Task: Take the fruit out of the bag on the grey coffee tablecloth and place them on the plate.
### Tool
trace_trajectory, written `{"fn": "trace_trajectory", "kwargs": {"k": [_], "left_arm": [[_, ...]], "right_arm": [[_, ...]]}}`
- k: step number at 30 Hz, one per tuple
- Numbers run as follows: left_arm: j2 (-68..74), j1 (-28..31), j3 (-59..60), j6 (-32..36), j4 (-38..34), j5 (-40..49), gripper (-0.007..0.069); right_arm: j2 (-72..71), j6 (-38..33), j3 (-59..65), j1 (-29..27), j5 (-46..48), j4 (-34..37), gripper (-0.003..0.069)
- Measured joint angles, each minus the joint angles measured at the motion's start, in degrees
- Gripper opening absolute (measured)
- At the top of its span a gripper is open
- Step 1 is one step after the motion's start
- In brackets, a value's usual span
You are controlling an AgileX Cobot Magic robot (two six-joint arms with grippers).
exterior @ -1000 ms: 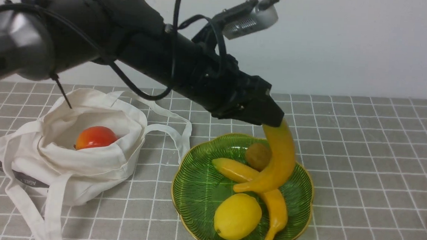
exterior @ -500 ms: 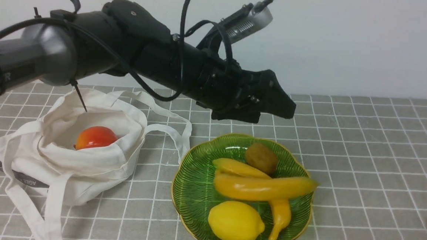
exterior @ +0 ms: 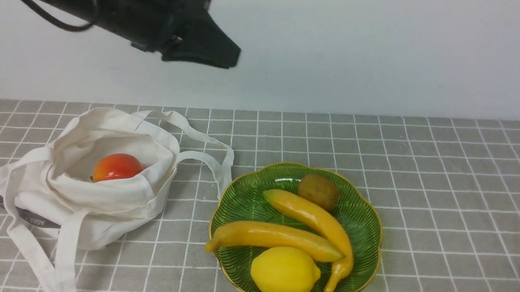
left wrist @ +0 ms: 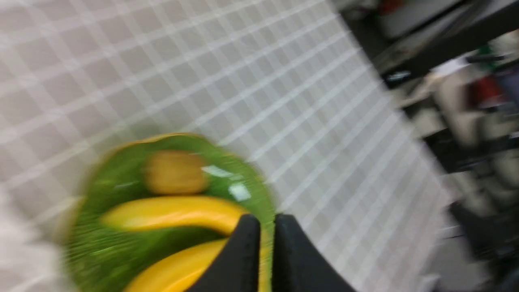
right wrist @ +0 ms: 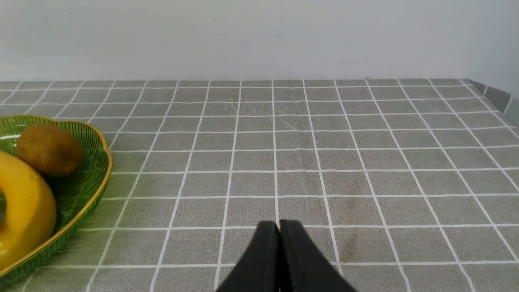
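Observation:
The off-white bag lies open at the left on the grey coffee tablecloth. A round red-orange fruit sits inside it. The green plate holds two orange-yellow bananas, side by side. My left gripper hangs high, above and between the bag and the plate, empty. In the blurred left wrist view its jaws stand a narrow gap apart over the plate. My right gripper is shut and empty over bare cloth, to the right of the plate.
A brown kiwi and a yellow lemon also lie on the plate. The bag's long handles trail toward the plate's rim. A white wall stands behind the table. The cloth's right edge shows in the right wrist view.
My left gripper let go of the banana, which dropped onto the plate and settled across its front. The arm then rose and swung left, away from the plate.

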Motion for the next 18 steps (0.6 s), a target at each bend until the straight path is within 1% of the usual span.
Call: {"fn": "trace_trajectory", "kwargs": {"k": [5,7,8,9,11,14,16,18], "left_arm": [[-9.5,-0.9,3.6,-2.2,13.9,1.4,-0.0008],[-13.7,-1.3,7.3,-3.0,18.2,1.5,-0.0008],[-14.1,-1.3,7.8,-3.0,18.2,1.5,-0.0008],[-17.0,-1.3,11.1,-2.9,20.4,1.7,-0.0008],[-21.1,-1.3,16.3,-2.0,21.3,1.7,-0.0008],[-28.6,-1.3,26.8,1.5,20.9,0.5,-0.0008],[-37.1,-1.4,37.6,3.9,18.1,-5.7,-0.0008],[-41.1,-1.5,42.6,4.5,16.6,-10.1,-0.0008]], "right_arm": [[0.0,0.0,0.0,0.0,0.0,0.0,-0.0016],[0.0,0.0,0.0,0.0,0.0,0.0,-0.0016],[0.0,0.0,0.0,0.0,0.0,0.0,-0.0016],[0.0,0.0,0.0,0.0,0.0,0.0,-0.0016],[0.0,0.0,0.0,0.0,0.0,0.0,-0.0016],[0.0,0.0,0.0,0.0,0.0,0.0,-0.0016],[0.0,0.0,0.0,0.0,0.0,0.0,-0.0016],[0.0,0.0,0.0,0.0,0.0,0.0,-0.0016]]}}
